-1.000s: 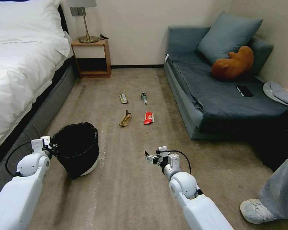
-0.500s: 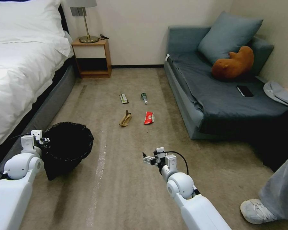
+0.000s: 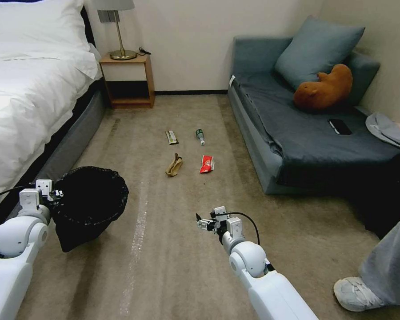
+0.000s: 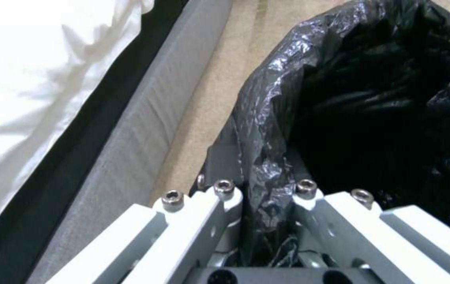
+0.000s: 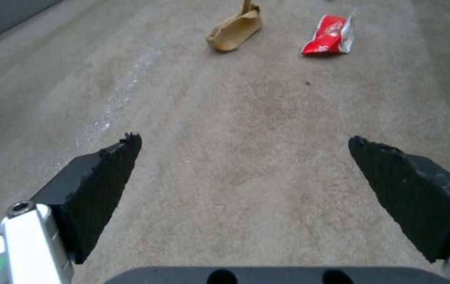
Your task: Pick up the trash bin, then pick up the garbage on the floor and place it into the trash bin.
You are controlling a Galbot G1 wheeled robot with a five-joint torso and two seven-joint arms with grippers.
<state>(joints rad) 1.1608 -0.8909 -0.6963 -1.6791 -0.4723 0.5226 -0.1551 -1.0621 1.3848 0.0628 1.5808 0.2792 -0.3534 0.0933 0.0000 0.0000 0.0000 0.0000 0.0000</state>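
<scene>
1. The left pincer is clamped on the rim of the small round trash bin lined with crinkled black plastic, holding it tilted at the robot's left, near the grey base of the white-sheeted bed.
2. In the left wrist view the left pincer has its two fingers drawn narrow, with a fold of the trash bin liner pinched between them and the beige carpet floor beside the bin.
3. The right pincer hangs low over the beige carpet floor, well short of the litter.
4. From the right wrist view the right pincer stands wide, its black ridged pads far apart and holding nothing.
5. The garbage lies on the floor between the bed and the grey-blue sofa:
   - a crumpled brown paper bag
   - a red snack wrapper just beside it, on the sofa side
   - a flat olive-gold bar wrapper farther off
   - a small clear bottle with a green label farther off, beside the bar wrapper
6. The right wrist view shows the paper bag and the red wrapper ahead of the open pincer, apart from each other.
</scene>
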